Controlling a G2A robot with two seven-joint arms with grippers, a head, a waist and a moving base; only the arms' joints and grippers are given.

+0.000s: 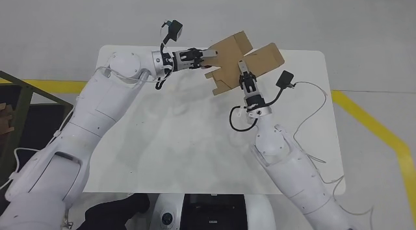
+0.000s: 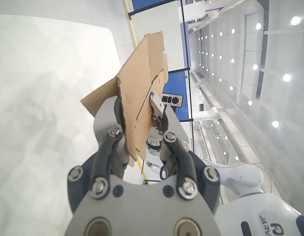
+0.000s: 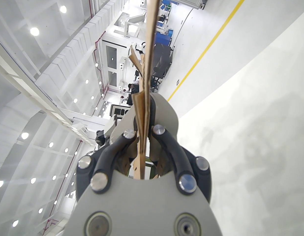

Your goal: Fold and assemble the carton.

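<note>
the brown cardboard carton is held up in the air over the far side of the white surface, mostly flat with a few flaps sticking out. the left end effector comes in from the side with its fingers still open around the carton's edge on that side. the right end effector is clamped tight on the near edge from below, so the cardboard runs edge-on straight out from between its fingers.

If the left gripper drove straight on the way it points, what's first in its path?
The carton the left gripper is closing on; just beyond, probably the right gripper, though depth is unclear.
</note>
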